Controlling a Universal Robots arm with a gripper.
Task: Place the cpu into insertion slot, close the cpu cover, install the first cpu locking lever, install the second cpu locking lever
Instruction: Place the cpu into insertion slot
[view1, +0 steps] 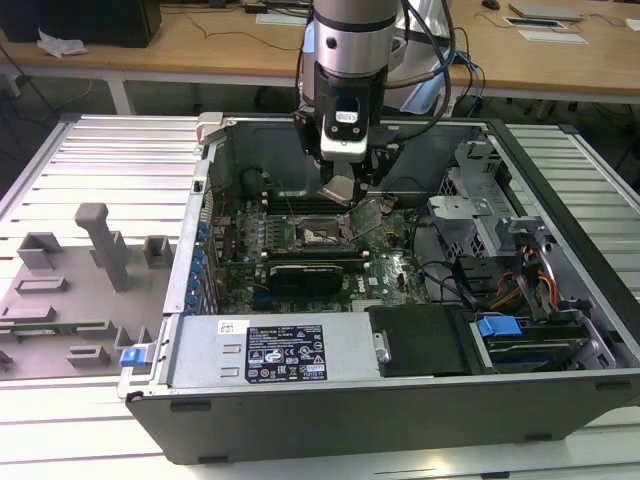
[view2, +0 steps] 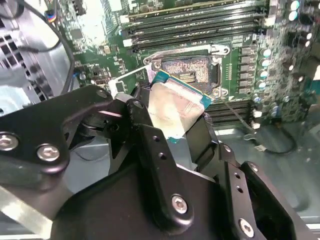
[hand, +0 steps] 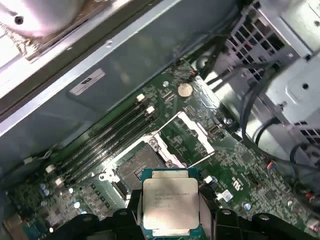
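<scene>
**Gripper.** The gripper (hand: 170, 222) is found clenched on the cpu (hand: 170, 202). Two opposite edges of the chip are pinched between the black fingers (view2: 146, 131), and its pale metal top is turned toward the first wrist camera.

**Held part.** The cpu is carried clear of the board and is not seated. No contact with the socket frame is seen in either wrist view.

**Governing relation.** The insertion slot (hand: 137, 169) lies just beyond the fingertips and beneath the chip. In the exterior view the slot is seen below the gripper and slightly toward the exterior view's left. The chip's edges do not appear square with the socket frame in the first wrist view. Whether that is true misalignment or the camera's angle cannot be told.

**Surroundings.** The pin field is exposed. The cpu cover (hand: 194, 134) is swung open and stands beside the slot toward the exterior view's right. The slot's opening is judged unobstructed.
</scene>
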